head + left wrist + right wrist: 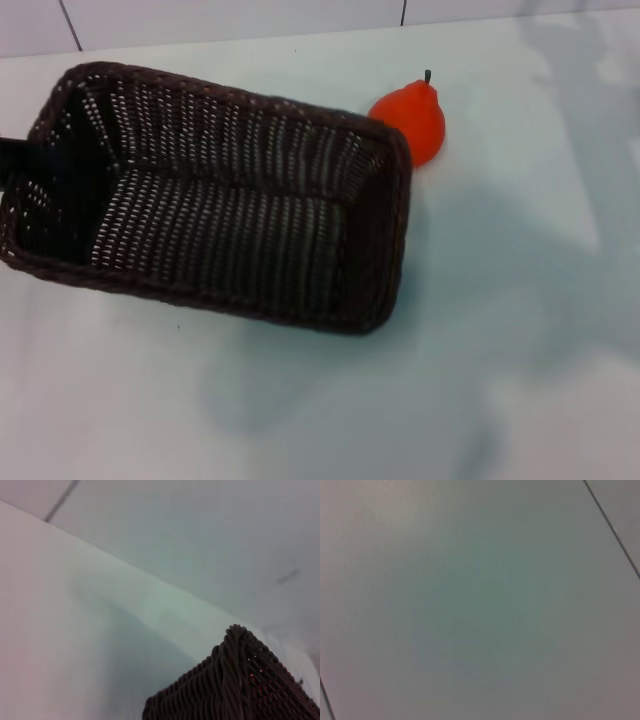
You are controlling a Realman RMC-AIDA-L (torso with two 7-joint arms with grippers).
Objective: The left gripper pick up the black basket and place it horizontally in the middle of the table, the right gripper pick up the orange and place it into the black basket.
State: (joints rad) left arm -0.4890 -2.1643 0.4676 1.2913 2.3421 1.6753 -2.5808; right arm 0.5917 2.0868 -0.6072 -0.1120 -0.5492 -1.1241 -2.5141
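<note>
Head cam looks steeply down at the pale glossy bench (520, 330), mid-range. Left wrist cam sits close, grazing one corner of the dark woven wicker basket (240, 690), shared with head view (230, 190). Right wrist cam faces blank surface only.

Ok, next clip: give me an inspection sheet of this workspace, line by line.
Surface: pale table, bare apart from the job's things, with soft shadows on it.
Job's things: black basket sits left of centre, long axis slanted, with nothing in it but the finger; red-orange pear stands upright on the table just outside the basket's far right corner, touching it or nearly so.
Clutter: nothing seen.
Grippers: left gripper shows only as a dark bar crossing the basket's left end wall, reaching inside; right gripper not in view, its wrist view shows only bare surface.
Cables: nothing seen.
Surroundings: light tiled wall behind the table's far edge.
</note>
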